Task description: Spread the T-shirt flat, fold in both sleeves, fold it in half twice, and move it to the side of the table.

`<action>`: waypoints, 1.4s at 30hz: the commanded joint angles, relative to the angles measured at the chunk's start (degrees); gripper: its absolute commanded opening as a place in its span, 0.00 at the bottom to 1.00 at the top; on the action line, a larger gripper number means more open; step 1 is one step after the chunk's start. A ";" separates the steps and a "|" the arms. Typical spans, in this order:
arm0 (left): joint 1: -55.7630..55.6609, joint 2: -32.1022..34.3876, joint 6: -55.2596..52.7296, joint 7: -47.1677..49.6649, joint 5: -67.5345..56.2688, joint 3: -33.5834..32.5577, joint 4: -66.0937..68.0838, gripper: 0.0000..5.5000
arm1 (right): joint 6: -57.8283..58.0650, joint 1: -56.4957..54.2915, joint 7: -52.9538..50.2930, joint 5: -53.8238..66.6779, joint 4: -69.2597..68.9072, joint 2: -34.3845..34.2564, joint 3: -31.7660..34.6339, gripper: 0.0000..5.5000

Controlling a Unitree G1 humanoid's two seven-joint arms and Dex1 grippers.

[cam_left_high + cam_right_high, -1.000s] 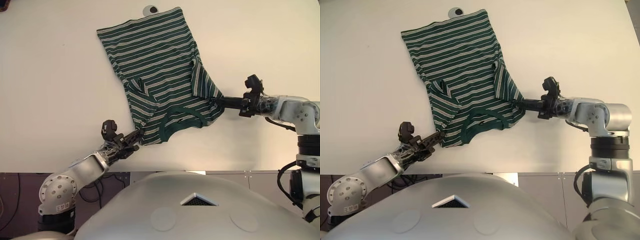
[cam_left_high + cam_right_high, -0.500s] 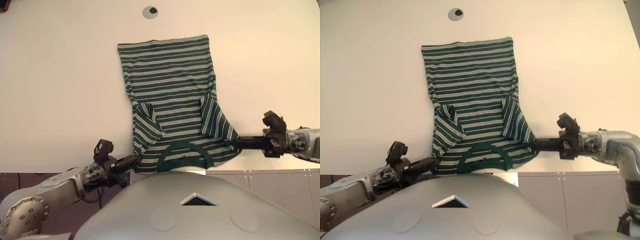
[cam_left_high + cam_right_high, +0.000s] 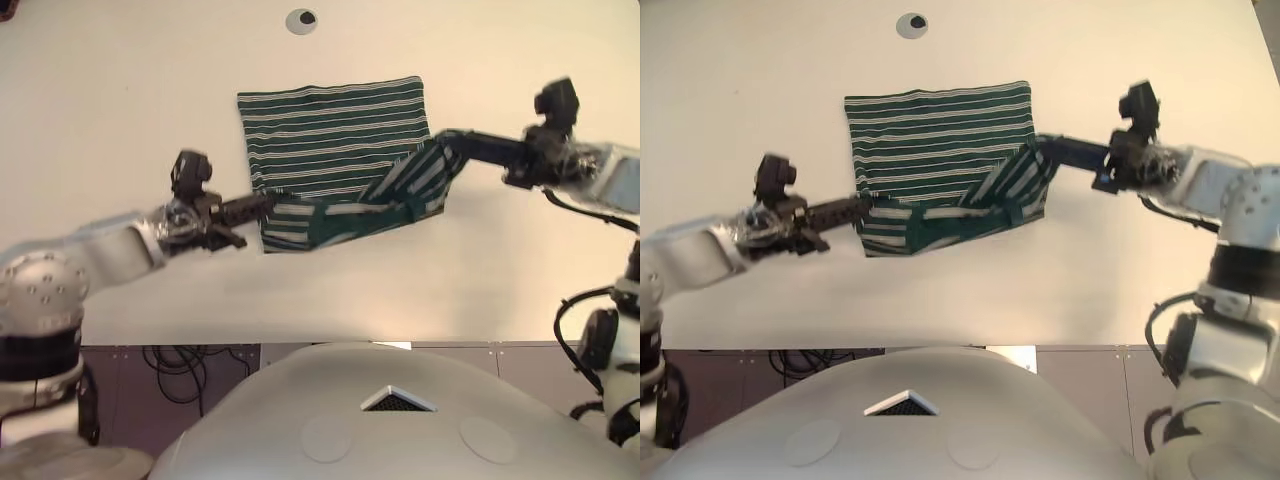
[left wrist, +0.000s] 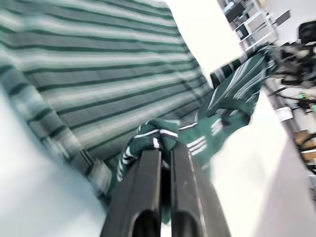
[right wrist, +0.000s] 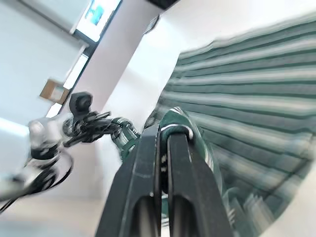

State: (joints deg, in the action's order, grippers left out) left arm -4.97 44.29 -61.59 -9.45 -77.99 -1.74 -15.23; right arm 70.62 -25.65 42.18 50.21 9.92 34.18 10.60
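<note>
The green-and-white striped T-shirt lies on the white table, its hem end flat at the far side. Its collar end is lifted off the table and hangs between my two grippers, sagging toward the middle. My left gripper is shut on the left shoulder corner, seen bunched at its tips. My right gripper is shut on the right shoulder corner and holds it a bit higher; the pinched cloth shows at its tips. The lifted half covers the sleeves.
A small round grey disc sits in the table near the far edge, beyond the shirt. Bare table lies to the left and right of the shirt. The table's near edge runs below both arms.
Both grippers have lifted the shirt's collar end from the near table edge and carried it up and away over the shirt's body. The hem end has stayed flat.
</note>
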 commanded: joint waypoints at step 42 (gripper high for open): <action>-53.34 -26.74 38.61 -9.20 56.12 -14.07 88.99 0.00 | -46.52 -36.83 -21.91 -32.59 65.00 -23.92 5.33 0.00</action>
State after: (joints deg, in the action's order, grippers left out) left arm -56.71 17.59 -23.98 -20.35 -22.65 -14.51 73.00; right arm 24.96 -60.50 21.49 18.01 74.43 11.24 15.06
